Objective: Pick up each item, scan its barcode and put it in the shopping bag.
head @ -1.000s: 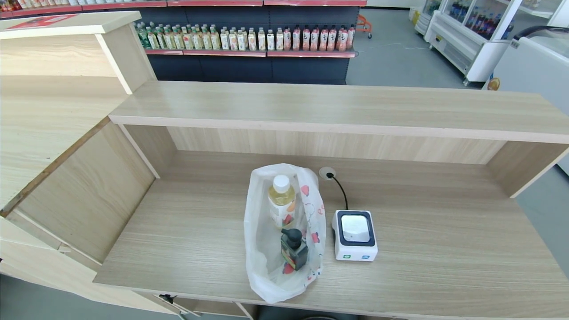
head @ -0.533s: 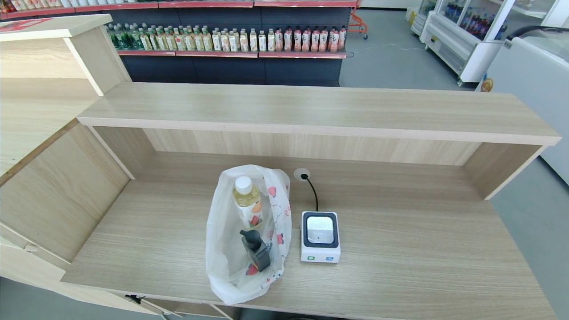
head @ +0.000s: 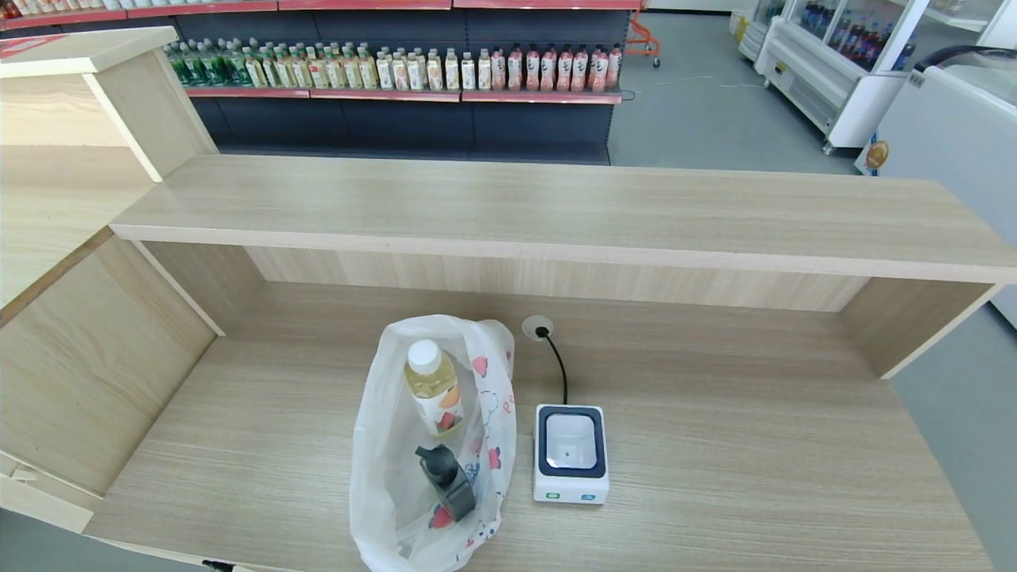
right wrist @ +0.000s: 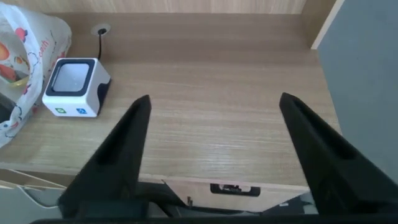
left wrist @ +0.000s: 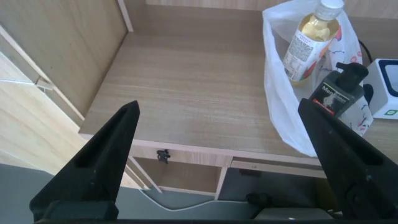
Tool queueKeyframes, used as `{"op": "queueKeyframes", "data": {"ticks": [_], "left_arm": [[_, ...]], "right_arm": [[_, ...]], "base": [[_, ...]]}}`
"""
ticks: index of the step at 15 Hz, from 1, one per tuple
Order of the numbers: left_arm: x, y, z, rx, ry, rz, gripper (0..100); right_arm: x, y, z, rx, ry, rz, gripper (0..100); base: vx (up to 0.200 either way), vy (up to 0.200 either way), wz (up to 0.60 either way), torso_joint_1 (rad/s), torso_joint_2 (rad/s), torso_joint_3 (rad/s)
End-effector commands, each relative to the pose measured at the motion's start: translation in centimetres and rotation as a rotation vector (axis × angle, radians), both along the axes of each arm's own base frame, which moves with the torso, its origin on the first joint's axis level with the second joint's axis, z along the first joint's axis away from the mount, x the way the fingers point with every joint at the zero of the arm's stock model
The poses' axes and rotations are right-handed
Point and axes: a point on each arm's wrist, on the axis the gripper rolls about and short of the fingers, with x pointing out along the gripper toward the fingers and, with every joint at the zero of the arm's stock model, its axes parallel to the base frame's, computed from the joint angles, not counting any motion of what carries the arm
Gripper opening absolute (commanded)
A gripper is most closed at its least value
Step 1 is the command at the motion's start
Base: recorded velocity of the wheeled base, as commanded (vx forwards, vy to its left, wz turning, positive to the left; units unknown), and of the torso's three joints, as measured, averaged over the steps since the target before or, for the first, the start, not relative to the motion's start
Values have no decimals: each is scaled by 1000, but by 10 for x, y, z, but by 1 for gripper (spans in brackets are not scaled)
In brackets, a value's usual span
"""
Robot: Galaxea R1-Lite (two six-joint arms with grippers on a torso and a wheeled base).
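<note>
- We see the left pincer (left wrist: 219, 109) nearest, hanging over the near left edge of the desk (head: 755, 461). Its two dark fingers are spread wide and nothing is between them.
- The right pincer (right wrist: 216, 102) hangs over the near right part of the desk. Its fingers are also spread wide and it holds nothing.
- The shopping bag (head: 373, 445) stands at the near edge of the desk, a little left of the middle. It is thin white plastic with red and pink prints, and its mouth gapes upward. We see it again from the left wrist (left wrist: 280, 106) and at the edge of the right wrist view (right wrist: 25, 37).
- In the nearer part of the bag a dark bottle (head: 445, 481) with a black pump top leans at a tilt (left wrist: 339, 93).
- Behind it, also inside the bag, is a drink bottle (head: 433, 389) with a white cap and yellow liquid. It leans slightly toward the far side (left wrist: 305, 43).
- Just beside the bag, on its right, sits the white scanner (head: 570, 453), its dark-framed window facing up (right wrist: 71, 87).
- A black cable (head: 558, 365) runs from the back of the scanner to a round hole (head: 537, 326) in the desk.
- Beyond that rises the back wall of the desk, topped by a long wooden ledge (head: 556, 199).
- Farther off, a store shelf (head: 397, 94) carries a row of bottles.
- White coolers (head: 842, 63) stand at the far right.
</note>
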Motion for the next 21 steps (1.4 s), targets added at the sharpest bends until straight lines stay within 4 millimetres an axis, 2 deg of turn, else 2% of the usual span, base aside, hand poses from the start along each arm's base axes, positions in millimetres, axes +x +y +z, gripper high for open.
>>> {"op": "queueKeyframes", "data": {"ticks": [1,21], "left_arm": [[0,0,0,0,0,1,100],[0,0,0,0,0,1,100]], "right_arm": [[0,0,0,-2,1,1,0],[0,0,0,4,0,-2,0]], "base": [[0,0,0,0,0,0],[0,0,0,0,0,0]]}}
